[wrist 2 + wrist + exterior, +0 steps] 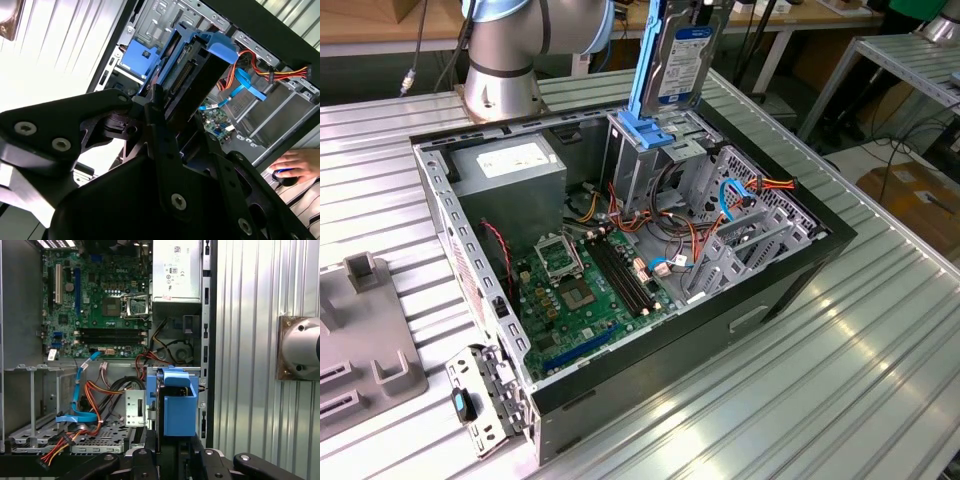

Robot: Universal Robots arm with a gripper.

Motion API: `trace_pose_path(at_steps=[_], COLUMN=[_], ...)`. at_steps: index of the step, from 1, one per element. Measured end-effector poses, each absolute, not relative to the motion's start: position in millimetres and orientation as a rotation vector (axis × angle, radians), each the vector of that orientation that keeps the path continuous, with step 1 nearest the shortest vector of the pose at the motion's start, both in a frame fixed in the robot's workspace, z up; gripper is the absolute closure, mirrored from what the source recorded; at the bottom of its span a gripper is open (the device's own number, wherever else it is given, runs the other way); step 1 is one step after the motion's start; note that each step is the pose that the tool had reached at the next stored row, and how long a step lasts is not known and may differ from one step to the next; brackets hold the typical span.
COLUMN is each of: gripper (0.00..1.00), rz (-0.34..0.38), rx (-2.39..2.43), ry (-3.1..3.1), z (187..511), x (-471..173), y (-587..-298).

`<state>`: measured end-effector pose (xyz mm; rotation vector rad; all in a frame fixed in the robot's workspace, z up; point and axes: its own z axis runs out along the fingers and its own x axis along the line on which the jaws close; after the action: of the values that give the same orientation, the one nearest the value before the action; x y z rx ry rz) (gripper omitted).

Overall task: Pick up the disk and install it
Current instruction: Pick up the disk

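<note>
The disk [682,58], a grey drive with a white-and-dark label in a bright blue rail frame, stands upright in the air just above the drive cage [650,165] at the back of the open computer case [790,280]. In the second wrist view my gripper [161,117] is shut on the disk [192,75], whose connector edge and blue frame point down toward the cage. In the first wrist view the disk's blue frame [178,410] sits just ahead of my black fingers [145,460], over the cage.
A bare blue bracket [642,132] sits in the cage top. The case holds a motherboard [585,290], a grey power supply [510,165] and loose orange and blue cables [755,190]. The arm's base [505,70] stands behind. A person's hand [295,164] rests outside the case.
</note>
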<state>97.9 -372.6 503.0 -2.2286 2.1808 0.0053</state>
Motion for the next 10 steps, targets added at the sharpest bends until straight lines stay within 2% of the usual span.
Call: trace_pose_path(at_steps=[10], gripper=[0.65], rz=[0.005], rx=[-2.229], ry=[2.181], z=[503.0], x=[98.0], y=[-374.8])
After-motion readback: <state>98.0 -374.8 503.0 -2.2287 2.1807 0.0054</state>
